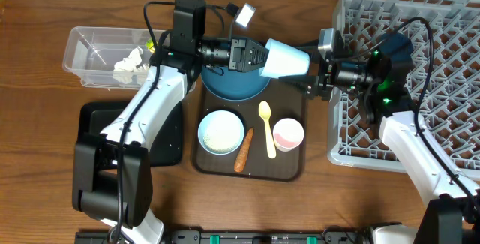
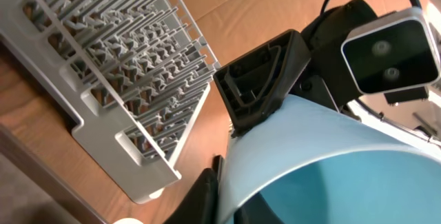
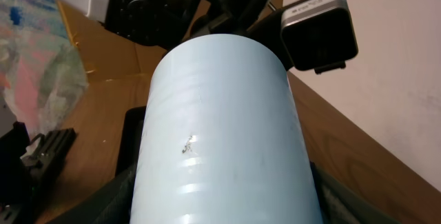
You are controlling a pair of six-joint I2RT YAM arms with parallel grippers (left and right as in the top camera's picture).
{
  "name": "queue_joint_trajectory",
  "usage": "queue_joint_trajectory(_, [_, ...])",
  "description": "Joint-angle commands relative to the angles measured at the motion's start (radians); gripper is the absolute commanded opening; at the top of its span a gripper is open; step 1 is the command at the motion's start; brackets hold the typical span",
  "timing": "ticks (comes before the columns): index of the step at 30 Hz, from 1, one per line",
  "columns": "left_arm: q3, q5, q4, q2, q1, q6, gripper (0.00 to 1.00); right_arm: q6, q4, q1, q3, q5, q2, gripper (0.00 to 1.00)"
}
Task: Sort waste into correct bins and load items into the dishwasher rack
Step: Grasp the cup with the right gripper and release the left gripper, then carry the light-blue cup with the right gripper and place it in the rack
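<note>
Now, overhead, holding the light-blue cup (image 1: 286, 58) level above the serving tray (image 1: 292, 170), mouth on the left gripper (image 1: 255, 55), base toward the right gripper (image 1: 313, 71) and dishwasher rack (image 1: 450, 49). Left wrist: pinching the rim, finger (image 2: 262, 79) on the outer wall. Right wrist: straddling the cup wide, grip impossible to tell, showing no readable writing.

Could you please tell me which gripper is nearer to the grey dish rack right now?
Right. The right gripper sits by the left edge of the rack, at the base of the blue cup. The left gripper is beyond the cup, over the blue plate.
</note>
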Motion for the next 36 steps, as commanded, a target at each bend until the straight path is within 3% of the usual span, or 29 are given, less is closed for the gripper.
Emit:
queue_joint_trajectory(1, [0.016, -0.04, -0.007, 0.007, 0.002, 0.005, 0.24, 0.01, -0.014, -0.006, 0.014, 0.014, 0.005, 0.58])
queue_joint_trajectory(5, [0.015, -0.229, -0.122, 0.007, 0.006, 0.074, 0.27, 0.043, -0.119, -0.007, 0.014, 0.149, 0.005, 0.65])
queue_joint_trajectory(7, [0.015, -0.388, -0.234, 0.007, 0.006, 0.122, 0.27, 0.074, -0.173, -0.007, 0.014, 0.222, 0.005, 0.59])
queue_joint_trajectory(9, [0.015, -0.591, -0.352, 0.007, 0.006, 0.132, 0.27, 0.089, -0.221, -0.008, 0.014, 0.289, 0.005, 0.4])
queue_joint_trajectory(12, [0.015, -0.832, -0.492, 0.003, 0.006, 0.144, 0.27, 0.101, -0.276, -0.008, 0.014, 0.415, 0.005, 0.02])
queue_joint_trajectory(19, [0.015, -1.102, -0.656, -0.072, 0.024, 0.229, 0.26, 0.137, -0.36, -0.011, 0.019, 0.658, -0.023, 0.01])
queue_joint_trajectory(24, [0.015, -1.29, -0.752, -0.171, 0.054, 0.26, 0.27, 0.137, -0.606, -0.054, 0.109, 0.815, -0.085, 0.01])
queue_joint_trajectory(30, [0.015, -1.333, -0.793, -0.249, 0.111, 0.26, 0.27, 0.129, -1.038, -0.183, 0.364, 0.99, -0.104, 0.01])
queue_joint_trajectory(36, [0.015, -1.332, -0.8, -0.254, 0.135, 0.259, 0.27, 0.129, -1.281, -0.355, 0.521, 1.142, -0.102, 0.01])
